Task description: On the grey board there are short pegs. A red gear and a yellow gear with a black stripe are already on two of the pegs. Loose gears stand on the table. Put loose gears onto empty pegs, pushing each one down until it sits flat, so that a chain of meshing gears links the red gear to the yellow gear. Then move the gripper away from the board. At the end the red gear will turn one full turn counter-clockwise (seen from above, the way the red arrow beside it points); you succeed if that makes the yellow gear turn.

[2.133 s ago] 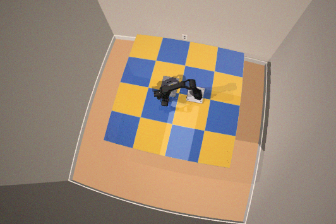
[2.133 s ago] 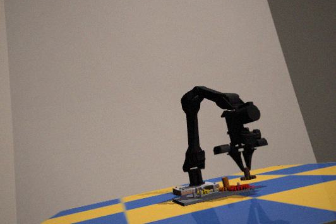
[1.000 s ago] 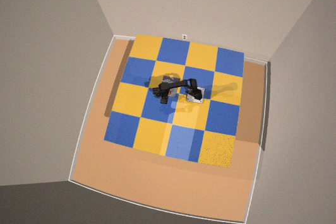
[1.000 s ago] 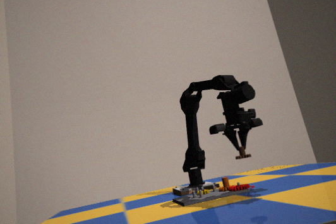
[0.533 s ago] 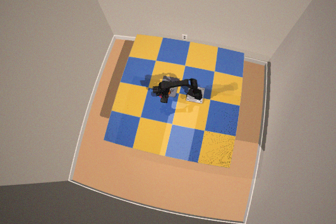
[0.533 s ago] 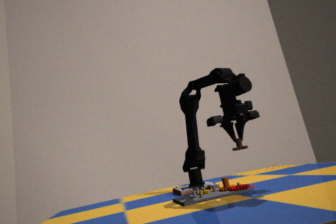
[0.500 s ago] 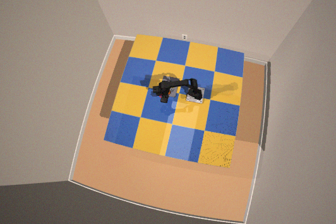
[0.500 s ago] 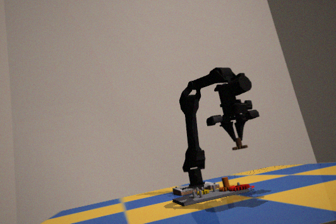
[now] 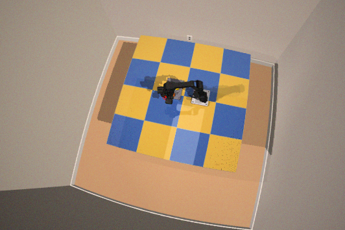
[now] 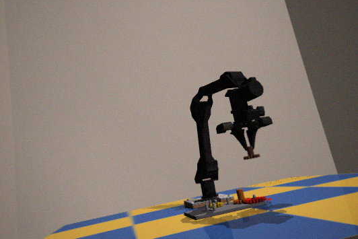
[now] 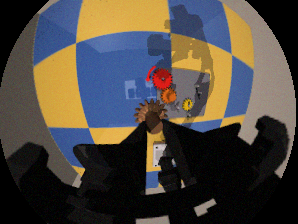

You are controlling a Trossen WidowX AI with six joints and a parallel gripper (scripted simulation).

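Note:
My gripper (image 10: 249, 149) (image 11: 153, 123) is shut on the handle of a brown gear (image 10: 252, 157) (image 11: 145, 111) and holds it high above the board. The grey board (image 10: 196, 215) (image 11: 192, 77) lies on the mat. The red gear (image 10: 254, 200) (image 11: 162, 76) sits on it beside the red arrow (image 11: 149, 74). An orange gear (image 10: 239, 195) (image 11: 169, 96) with an upright handle stands on the board right beside the red gear. The yellow gear (image 10: 218, 205) (image 11: 187, 104) is farther along the board, with a gap between it and the orange gear. Grey pegs (image 10: 213, 205) (image 11: 198, 90) stand near the yellow gear.
The arm's white base plate (image 9: 200, 102) (image 11: 159, 155) is close behind the board. The arm partly covers the board in the top view. A blue and yellow checkered mat (image 9: 159, 139) lies under everything. No other loose gear can be made out.

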